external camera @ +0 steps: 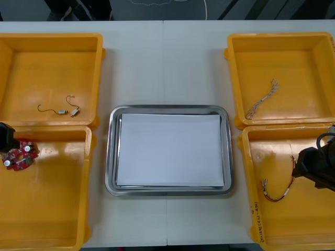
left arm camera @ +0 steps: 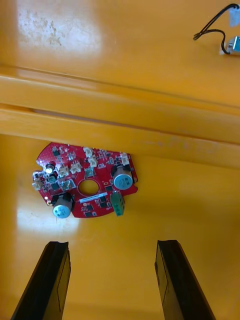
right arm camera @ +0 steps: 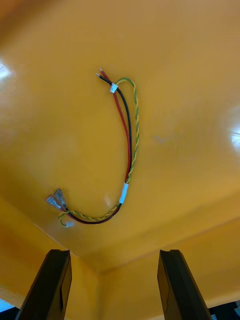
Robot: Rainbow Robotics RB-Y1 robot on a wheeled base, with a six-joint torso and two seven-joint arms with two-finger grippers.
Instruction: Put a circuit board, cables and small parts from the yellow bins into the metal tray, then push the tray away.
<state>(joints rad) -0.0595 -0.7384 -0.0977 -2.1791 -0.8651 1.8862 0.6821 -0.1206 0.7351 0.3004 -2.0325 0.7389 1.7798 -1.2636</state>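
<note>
Both jaws gape wide and empty: left gripper (left arm camera: 112, 244) by the round red circuit board (left arm camera: 86, 186), right gripper (right arm camera: 114, 252) by the red and yellow cable (right arm camera: 129, 145), which lies flat and may slip a pinch.

Mid-frame on the light desk (external camera: 162, 63): metal tray (external camera: 112, 151), white inside; upper-L yellow bin (external camera: 52, 37) holds two small metal parts (external camera: 75, 111), each w/ thin dark wires; lower-L yellow bin (external camera: 52, 209) holds a round red circuit board (external camera: 20, 157), L hand (external camera: 7, 142) at frame's L edge by the board's upper-L side; upper-R yellow bin (external camera: 282, 36) holds a twisted cable (external camera: 261, 99); lower-R yellow bin (external camera: 293, 230) holds a red & yellow cable (external camera: 280, 192), R hand (external camera: 310, 166) near its upper end.
</note>
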